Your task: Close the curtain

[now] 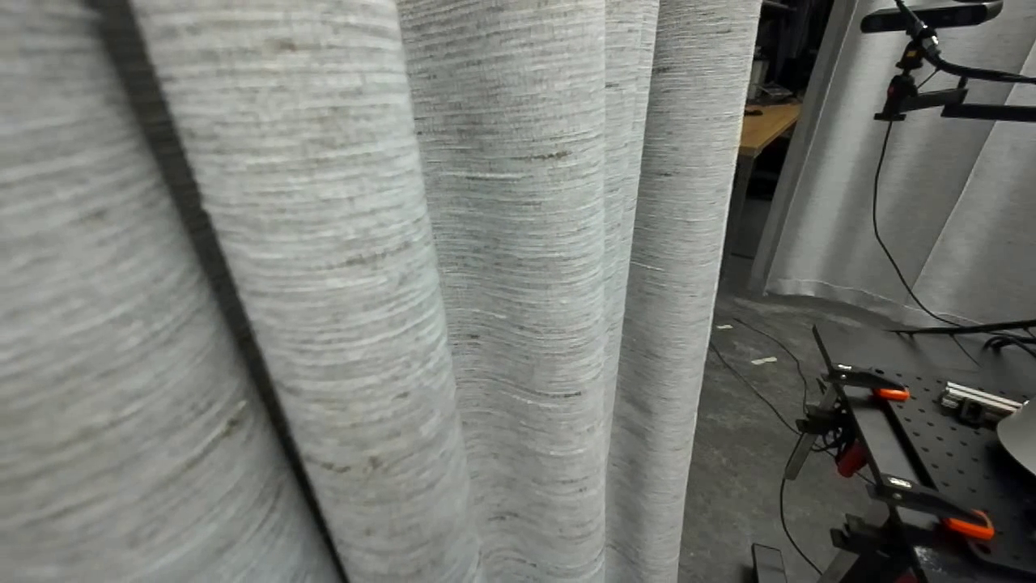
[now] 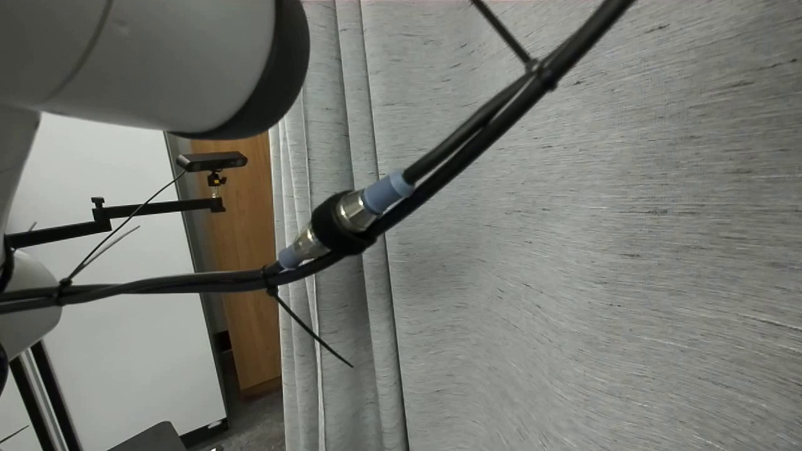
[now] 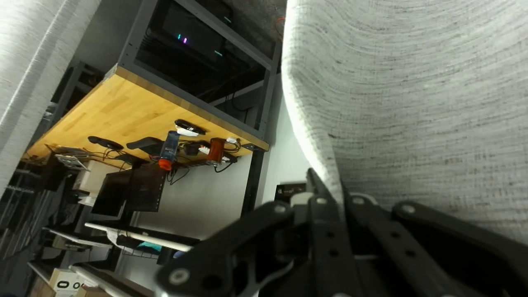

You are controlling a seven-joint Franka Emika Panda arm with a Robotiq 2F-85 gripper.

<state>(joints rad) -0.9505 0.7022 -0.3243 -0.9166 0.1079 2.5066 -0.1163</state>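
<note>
A light grey woven curtain [image 1: 518,243] hangs in folds and covers most of an exterior view. Grey curtain [image 2: 564,238] also fills the right side of an exterior view, behind the arm's cables. In the wrist view the curtain [image 3: 412,103] fills the right side, and its edge runs down between the fingers. My gripper [image 3: 328,183] is shut on this curtain edge, with a finger on each side of the cloth. The gripper is out of view in both exterior views. In an exterior view only part of the white arm [image 2: 169,62] shows.
Another grey curtain [image 1: 906,202] hangs at the back right; between them a gap shows a desk [image 1: 769,125]. A black perforated table [image 1: 931,437] with orange clamps stands nearby. Black cables [image 2: 338,232] cross before the curtain. The wrist view shows a wooden desk [image 3: 136,103] with several items.
</note>
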